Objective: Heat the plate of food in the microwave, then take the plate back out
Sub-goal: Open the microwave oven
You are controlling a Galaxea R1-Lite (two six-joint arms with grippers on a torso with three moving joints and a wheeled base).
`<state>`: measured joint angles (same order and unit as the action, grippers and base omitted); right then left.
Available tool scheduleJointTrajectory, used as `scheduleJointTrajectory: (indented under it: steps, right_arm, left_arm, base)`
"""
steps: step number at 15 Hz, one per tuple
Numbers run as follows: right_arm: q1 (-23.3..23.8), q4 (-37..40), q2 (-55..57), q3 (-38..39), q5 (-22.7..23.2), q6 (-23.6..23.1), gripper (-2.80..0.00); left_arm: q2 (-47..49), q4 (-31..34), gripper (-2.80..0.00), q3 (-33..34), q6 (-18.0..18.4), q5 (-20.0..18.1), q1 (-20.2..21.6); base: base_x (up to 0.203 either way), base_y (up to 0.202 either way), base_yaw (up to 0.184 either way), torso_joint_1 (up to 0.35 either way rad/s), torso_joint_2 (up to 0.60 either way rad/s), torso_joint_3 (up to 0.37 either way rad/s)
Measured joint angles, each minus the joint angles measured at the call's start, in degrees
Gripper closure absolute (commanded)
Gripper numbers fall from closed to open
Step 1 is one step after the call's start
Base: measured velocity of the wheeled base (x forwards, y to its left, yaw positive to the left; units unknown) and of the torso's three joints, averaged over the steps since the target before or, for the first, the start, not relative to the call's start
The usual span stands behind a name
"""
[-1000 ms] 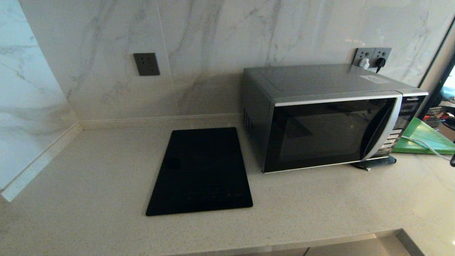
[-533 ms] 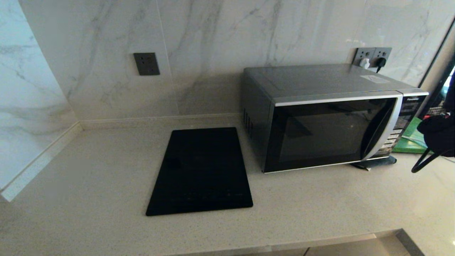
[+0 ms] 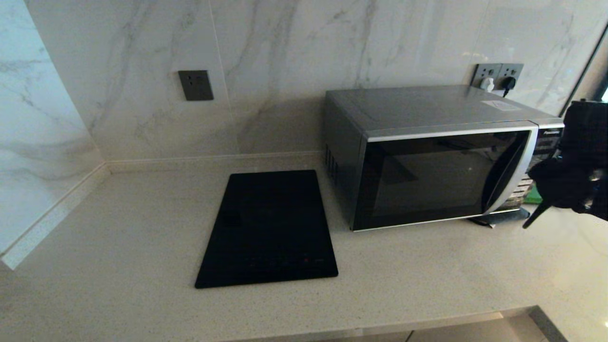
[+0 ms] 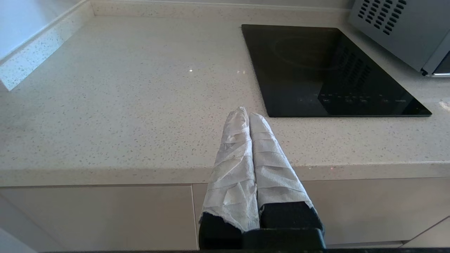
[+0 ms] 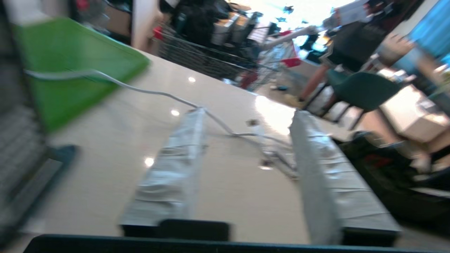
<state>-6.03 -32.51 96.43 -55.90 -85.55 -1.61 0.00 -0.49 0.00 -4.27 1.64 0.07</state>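
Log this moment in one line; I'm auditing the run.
right gripper: open, beside microwave | left gripper: shut, parked | door closed | plate unseen

The head view looks down on the counter [image 3: 118, 228]; the left wrist view faces its front edge low, sharing the cooktop [image 3: 268, 230].

the only readable-looking mark is a small pale brand word at the top of the dark button panel [image 3: 546, 156] on the right of the large silver-grey microwave with dark glass door [image 3: 427, 161]; its letters are too small to make out. a white sticker [image 3: 499, 105] on the microwave's top, far right, carries print that cannot be read.
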Motion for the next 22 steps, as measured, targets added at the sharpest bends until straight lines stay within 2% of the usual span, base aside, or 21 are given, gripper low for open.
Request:
scheduleJointTrajectory:
  steps: [4, 5, 14, 19, 22]
  right_arm:
    - [-1.94, -14.44, 8.63, -2.62, -1.45, -0.36, -2.8]
    - [-2.45, -15.75, 10.3, -2.78, -1.62, -0.6, -2.8]
    - [-3.55, -21.95, 18.75, -4.84, -1.63, -2.43, -2.8]
    - [-3.84, -22.43, 20.17, -4.57, -1.47, -5.56, -2.8]
    - [-4.64, -25.65, 21.52, -5.23, 2.91, -5.61, -2.8]
  left_arm:
    - [0.0, -0.02, 0.0, 0.0, 0.05, -0.02, 0.0]
    - [0.0, -0.02, 0.0, 0.0, 0.02, -0.02, 0.0]
    - [0.0, -0.02, 0.0, 0.0, 0.0, 0.0, 0.0]
    - [0.0, -0.02, 0.0, 0.0, 0.0, -0.02, 0.0]
    - [0.0, -0.02, 0.0, 0.0, 0.0, -0.02, 0.0]
  base:
    - [0.0, 0.0, 0.0, 0.0, 0.0, 0.0]
    - [0.0, 0.0, 0.0, 0.0, 0.0, 0.0]
    - [0.0, 0.0, 0.0, 0.0, 0.0, 0.0]
    - [0.0, 0.0, 0.0, 0.0, 0.0, 0.0]
    - [0.0, 0.0, 0.0, 0.0, 0.0, 0.0]
